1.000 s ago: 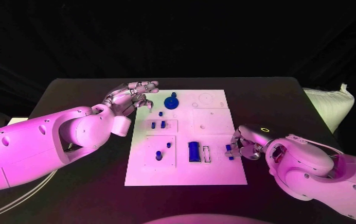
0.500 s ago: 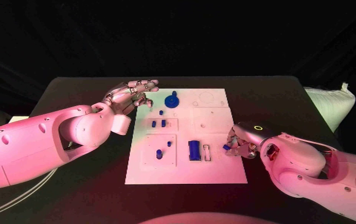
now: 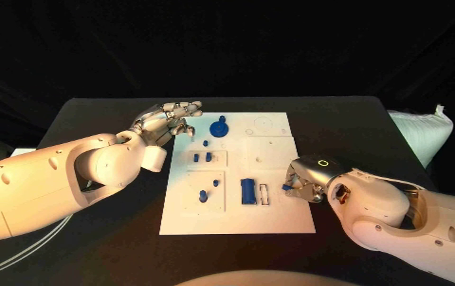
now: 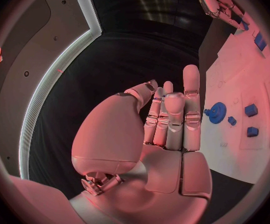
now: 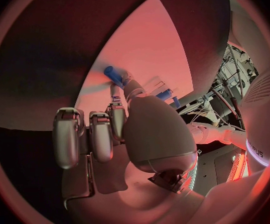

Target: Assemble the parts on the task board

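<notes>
Blue, small and short, a part [image 5: 113, 75] is pinched at the fingertips of the right hand [image 3: 305, 182]; in the right wrist view it juts out past the thumb and one finger, its long axis slanting toward that picture's upper left, while the remaining fingers [image 5: 68, 134] lie curled side by side below it. In the head view the same piece shows as a blue speck [image 3: 287, 187] at the hand's left side, right of centre, over the right edge of the task board [image 3: 275, 220].

White and rectangular, the board runs lengthwise from the frame's middle toward its bottom. On it lie a round blue part [image 3: 219, 128] near the top, two small blue blocks [image 3: 202, 158] below that, two little oval pieces [image 3: 210, 189] lower left, and a larger blue rectangular part [image 3: 248, 191] with its long axis running up and down the frame, beside a narrow slot.

Left of the board's upper corner, the left hand [image 3: 169, 123] hovers above the black table [image 3: 104, 112], holding nothing, its fingers [image 4: 192, 99] straight and close together.

No writing can be read anywhere.
</notes>
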